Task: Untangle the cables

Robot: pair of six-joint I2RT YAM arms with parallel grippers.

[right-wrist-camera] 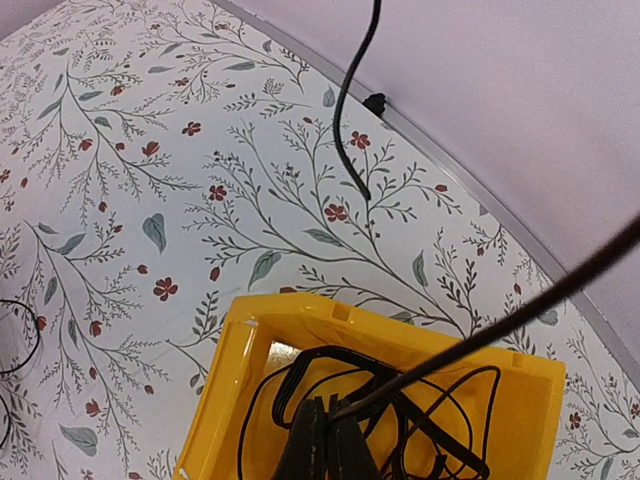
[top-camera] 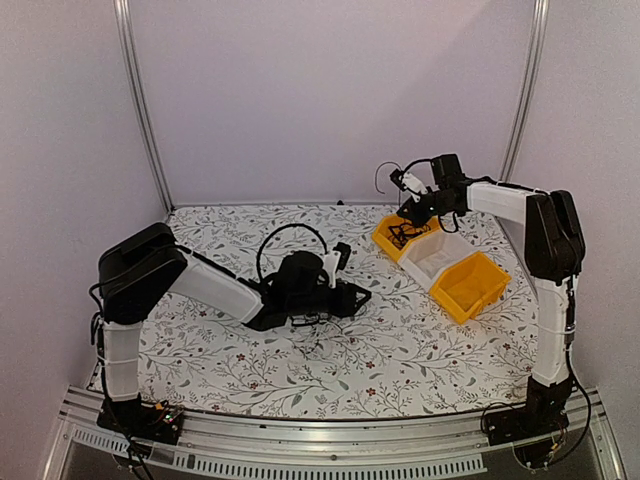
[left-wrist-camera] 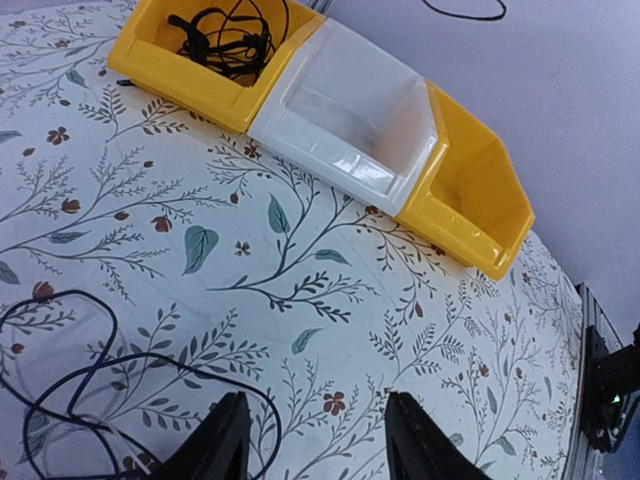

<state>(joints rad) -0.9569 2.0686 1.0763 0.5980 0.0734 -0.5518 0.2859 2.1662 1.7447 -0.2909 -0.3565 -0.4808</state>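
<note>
We look down from high beyond the 6 o'clock edge of the table point(top-camera: 400, 350), all of it framed. Left wrist sits low, facing 2 o'clock at the bins point(left-wrist-camera: 330, 160). Right wrist hangs close above the end yellow bin point(right-wrist-camera: 215, 410), shared by all views.

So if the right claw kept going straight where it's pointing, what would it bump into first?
Probably the black cables piled in the yellow bin right below the right claw, which seems pinched on one strand. Depth is hard to judge.
</note>
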